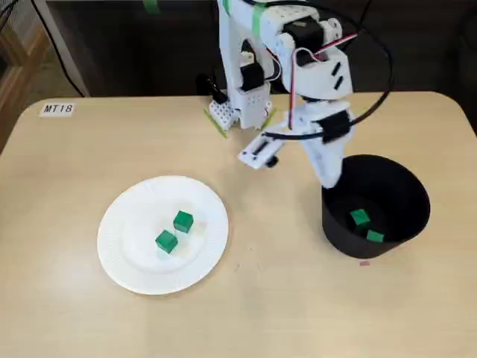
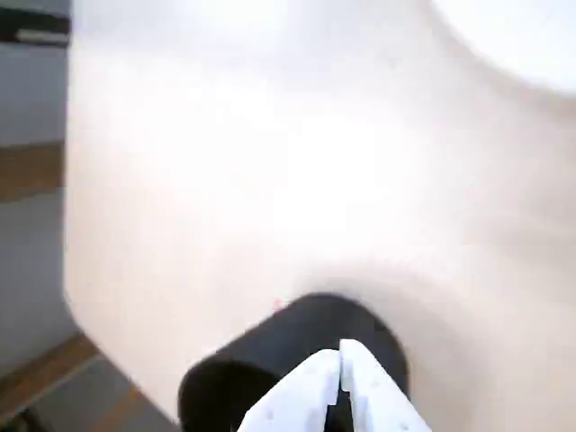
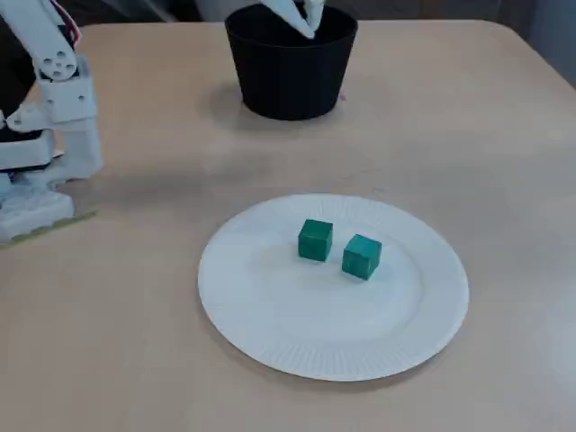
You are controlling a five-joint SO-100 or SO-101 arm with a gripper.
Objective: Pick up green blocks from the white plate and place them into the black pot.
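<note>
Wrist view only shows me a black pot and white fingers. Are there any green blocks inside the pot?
Observer: Yes, two green blocks lie inside the black pot.
Operator: How many aren't in yet?
Observer: Two more blocks sit on the white plate.
Operator: Where's that plate?
Observer: In a fixed view it lies left of the pot, with bare table between them.

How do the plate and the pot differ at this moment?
The plate is white, flat and shallow; the pot is black and deep-walled. The end effector, shut, is at the pot's rim, far from the plate. Both are round, and each holds two green blocks.
</note>
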